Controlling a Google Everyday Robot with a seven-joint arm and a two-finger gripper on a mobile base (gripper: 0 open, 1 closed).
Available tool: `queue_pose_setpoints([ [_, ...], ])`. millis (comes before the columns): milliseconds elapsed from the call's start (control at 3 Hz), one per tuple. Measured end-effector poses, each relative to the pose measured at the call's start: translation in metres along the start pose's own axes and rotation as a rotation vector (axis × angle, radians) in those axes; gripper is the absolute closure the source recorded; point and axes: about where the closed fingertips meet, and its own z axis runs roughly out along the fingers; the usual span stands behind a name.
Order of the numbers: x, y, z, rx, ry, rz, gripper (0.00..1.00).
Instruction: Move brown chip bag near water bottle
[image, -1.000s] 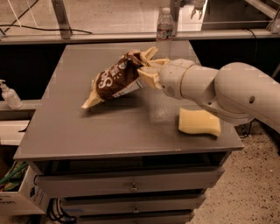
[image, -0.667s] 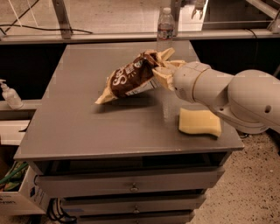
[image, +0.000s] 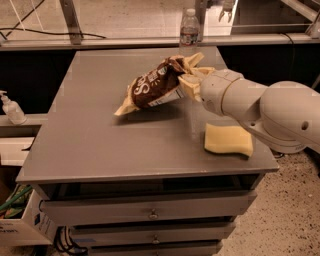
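Observation:
The brown chip bag (image: 154, 87) is a crinkly dark-brown bag with cream-yellow ends. It hangs tilted above the grey table (image: 100, 145), its lower end near the surface. My gripper (image: 190, 82) is shut on the bag's upper right end, reaching in from the right. The water bottle (image: 189, 28) is clear with a white cap and stands upright at the table's far edge, behind and just right of the bag.
A yellow sponge (image: 228, 140) lies on the table's right side under my arm. A small white pump bottle (image: 11, 107) stands on a low ledge at left. Drawers sit below the tabletop. A cardboard box (image: 20, 225) is at lower left.
My gripper has carried the chip bag to the right and toward the far edge, closer to the water bottle. The sponge and bottle have not moved.

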Motion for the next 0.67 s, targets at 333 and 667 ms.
queue_pose_setpoints([
  [333,0.014,-0.026,-0.001,0.086,0.016,-0.026,1.0],
  [667,0.031,-0.054,-0.006,0.166,0.042,-0.04,1.0],
])
